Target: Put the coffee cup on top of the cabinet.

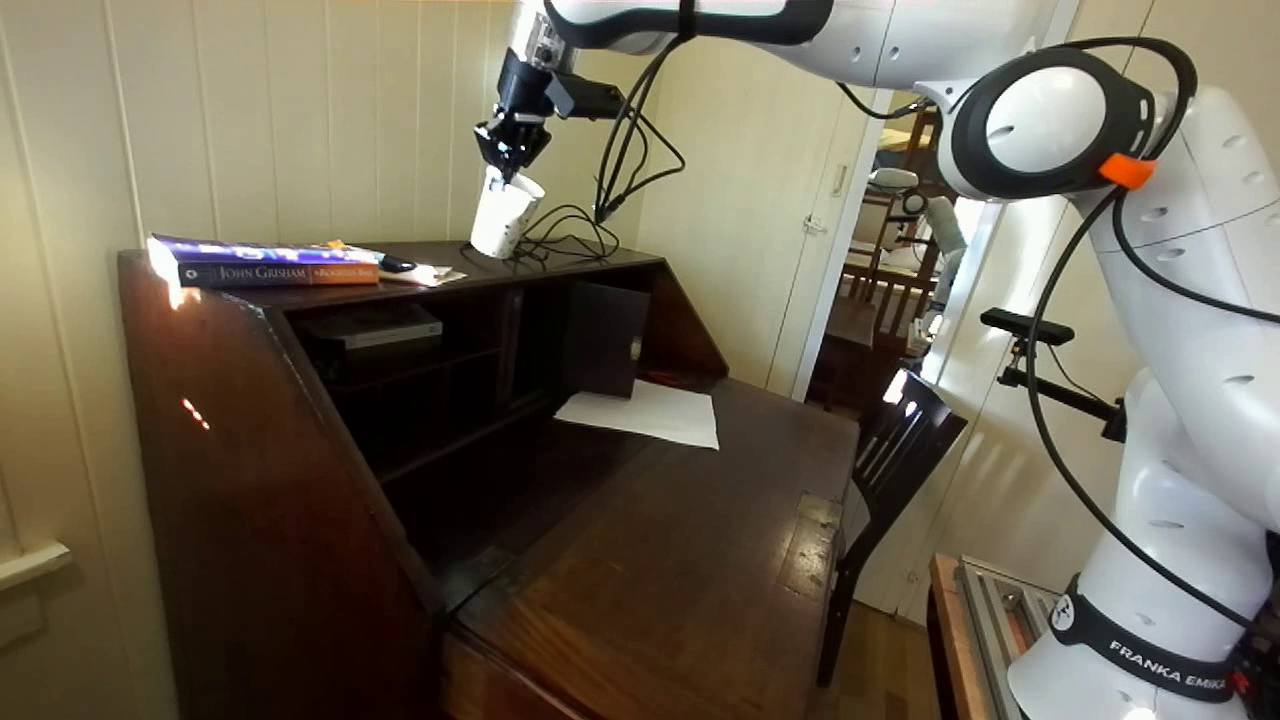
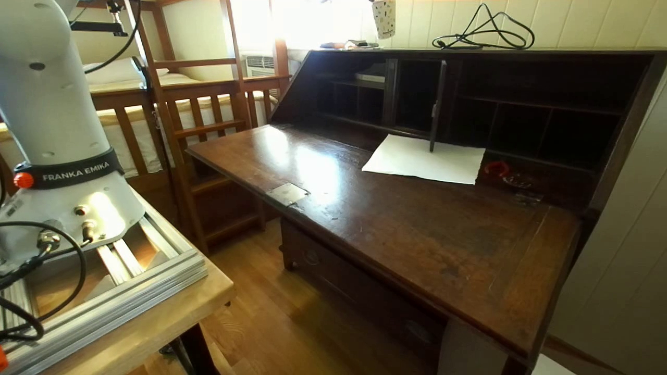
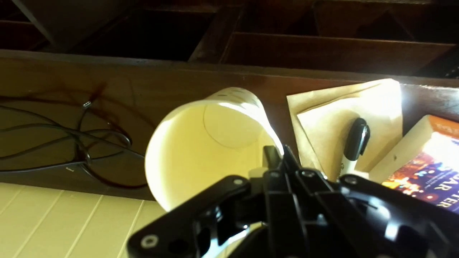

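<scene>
Gripper is nearest the camera in the wrist view, pinching the coffee cup by its wall at the rim, one side inside, one outside. Cup is in the air over the flat top of the cabinet, between black cable and papers. Mouth up, base down. In an exterior view the cup leans, long axis off vertical, base toward frame left. In an exterior view the cup reads near vertical, clipped by the top edge with the gripper out of frame; gap shows under its base. Arm rises at frame right, bends, runs along the upper edge; wrist aimed down, slightly tilted. Wrist view adds the cup's inside down to the bottom, axis running away toward frame top, plus a black-capped marker on the papers. Book spine reads JOHN GRISHAM in an exterior view. Red object just beside white sheet shows in an exterior view.
</scene>
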